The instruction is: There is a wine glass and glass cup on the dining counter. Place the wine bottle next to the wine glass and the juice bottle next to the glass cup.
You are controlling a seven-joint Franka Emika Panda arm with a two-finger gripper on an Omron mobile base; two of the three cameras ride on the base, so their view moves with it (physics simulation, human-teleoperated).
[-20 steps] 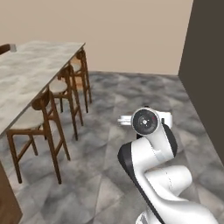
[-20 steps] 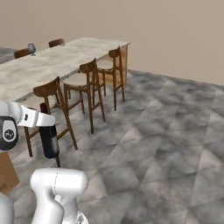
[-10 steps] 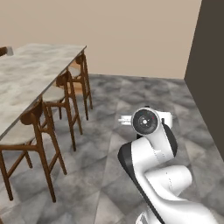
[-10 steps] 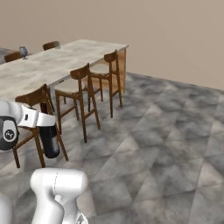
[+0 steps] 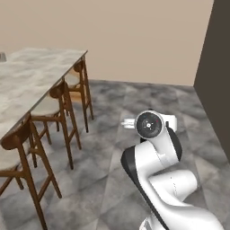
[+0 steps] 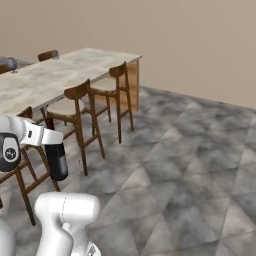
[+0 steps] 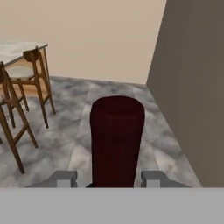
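- In my hand view the two fingertips [image 7: 65, 178] stand on both sides of the wine bottle [image 7: 117, 142], one at each side of its dark-red body, so I read the gripper [image 7: 107, 179] as clenched on this bottle.
- The bottle rises straight between the fingers and covers the middle of the hand view; its flat top end points up and towards the camera.
- In the right base view I see the same wine bottle [image 6: 56, 161] as a near-black shape that hangs down from the white hand, above the grey floor and in front of a wooden stool.
- The gripper [image 6: 50, 145] there is at the lower left, close to the arm's round joint; the fingers themselves are too small for me to judge in this view.
- In the left base view the arm [image 5: 157, 161] rises at the lower right, folded, with its round dark joint turned to the camera.
- The dining counter [image 6: 55, 75] runs along the left, with a pale marbled top, and the bottle is not over it.
- Wooden bar stools [image 6: 80, 107] stand in a row along the near edge of the counter.
- At the far left end of the counter I see a small greyish glass [image 6: 11, 64]; I cannot tell if it is the wine glass or the cup.
- A dark wall panel [image 7: 192, 87] stands at the right in the hand view, and a beige wall [image 5: 134, 40] closes the room behind.
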